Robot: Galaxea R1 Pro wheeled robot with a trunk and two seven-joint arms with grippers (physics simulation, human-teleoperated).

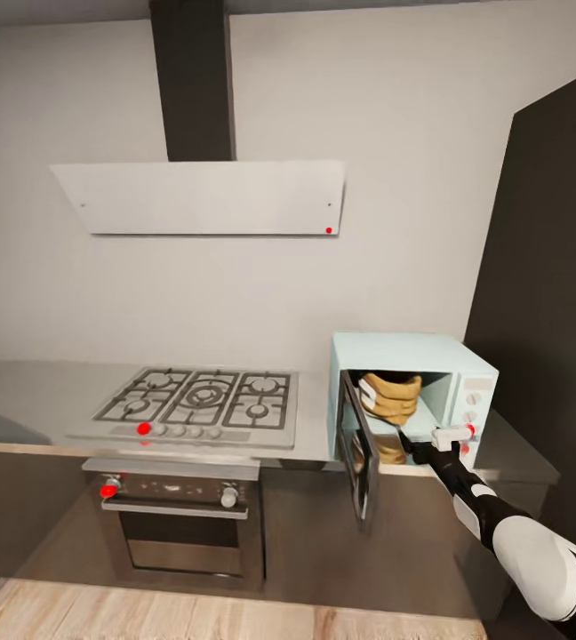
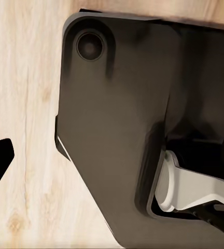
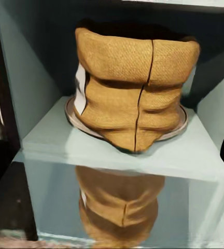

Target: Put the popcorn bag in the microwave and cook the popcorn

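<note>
From the head camera, the kitchen shows a pale wall, a slanted white hood [image 1: 201,197] and a gas hob [image 1: 201,398] set in the grey countertop [image 1: 30,391], with a black-and-steel oven [image 1: 177,524] below it. At the right end of the counter stands the mint-blue microwave [image 1: 412,348], its dark glass door [image 1: 359,458] swung open toward the robot. The popcorn bag [image 1: 391,396] sits inside the cavity. The right arm reaches up to the opening, and the right gripper [image 1: 448,437] hovers just in front of the lower edge; whether its fingers are spread or pressed together cannot be told. The left wrist camera looks down on the light wood floor [image 2: 24,104] and the robot's dark base [image 2: 117,119]. The right wrist camera faces the microwave cavity, where the bag [image 3: 135,93] stands upright on a round turntable plate [image 3: 73,118], its rolled rim at the top and a white label on one side, apart from the walls.
</note>
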